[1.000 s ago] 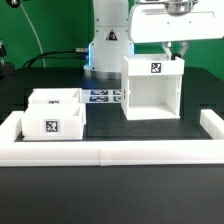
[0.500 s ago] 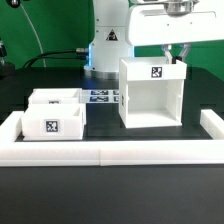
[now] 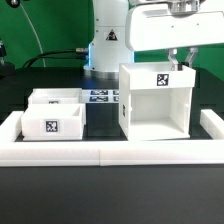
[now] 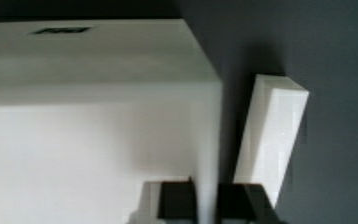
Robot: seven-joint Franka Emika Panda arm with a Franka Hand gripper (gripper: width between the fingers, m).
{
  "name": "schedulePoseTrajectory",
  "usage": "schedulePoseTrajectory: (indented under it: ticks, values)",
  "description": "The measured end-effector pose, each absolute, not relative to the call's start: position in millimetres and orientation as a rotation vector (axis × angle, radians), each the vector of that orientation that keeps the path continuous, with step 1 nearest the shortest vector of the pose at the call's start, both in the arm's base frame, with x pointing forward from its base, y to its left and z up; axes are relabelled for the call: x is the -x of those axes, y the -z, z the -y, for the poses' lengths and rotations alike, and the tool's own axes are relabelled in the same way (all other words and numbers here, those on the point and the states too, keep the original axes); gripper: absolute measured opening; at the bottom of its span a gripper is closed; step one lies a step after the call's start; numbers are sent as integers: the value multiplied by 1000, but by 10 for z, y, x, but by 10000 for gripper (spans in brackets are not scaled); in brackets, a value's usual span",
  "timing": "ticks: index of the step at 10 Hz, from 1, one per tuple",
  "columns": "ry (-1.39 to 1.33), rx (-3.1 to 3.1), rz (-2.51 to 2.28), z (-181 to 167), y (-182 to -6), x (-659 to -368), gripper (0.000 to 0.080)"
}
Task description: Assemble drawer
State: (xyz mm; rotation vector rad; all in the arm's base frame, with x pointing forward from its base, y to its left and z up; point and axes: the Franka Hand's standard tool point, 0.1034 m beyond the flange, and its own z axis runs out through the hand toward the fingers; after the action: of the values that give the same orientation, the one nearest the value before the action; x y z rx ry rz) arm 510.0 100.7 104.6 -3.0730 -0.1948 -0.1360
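The tall white open-fronted housing (image 3: 155, 100) stands on the black table at the exterior view's right, a square tag on its top front. My gripper (image 3: 181, 58) comes down from above onto the housing's top right wall and is shut on that wall. In the wrist view the dark fingers (image 4: 179, 203) sit either side of the thin wall of the housing (image 4: 87, 110). Two small white open-top boxes stand at the exterior view's left: the front one (image 3: 53, 123) shows a tag, the other (image 3: 55, 98) is just behind it.
A long low white border wall (image 3: 110, 152) runs along the table's front and turns back at both ends; a piece of it shows in the wrist view (image 4: 277, 130). The marker board (image 3: 101, 97) lies between the boxes and the housing. The robot's base (image 3: 108, 45) stands behind.
The housing has moved toward the front wall and slightly to the exterior view's right, with my gripper on its top wall. The two small boxes have not moved.
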Motion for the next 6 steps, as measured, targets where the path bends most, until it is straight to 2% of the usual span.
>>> schedulePoseTrajectory:
  ticks: [6]
  values:
    - [141, 3066, 144, -1013, -1042, -5143, 38]
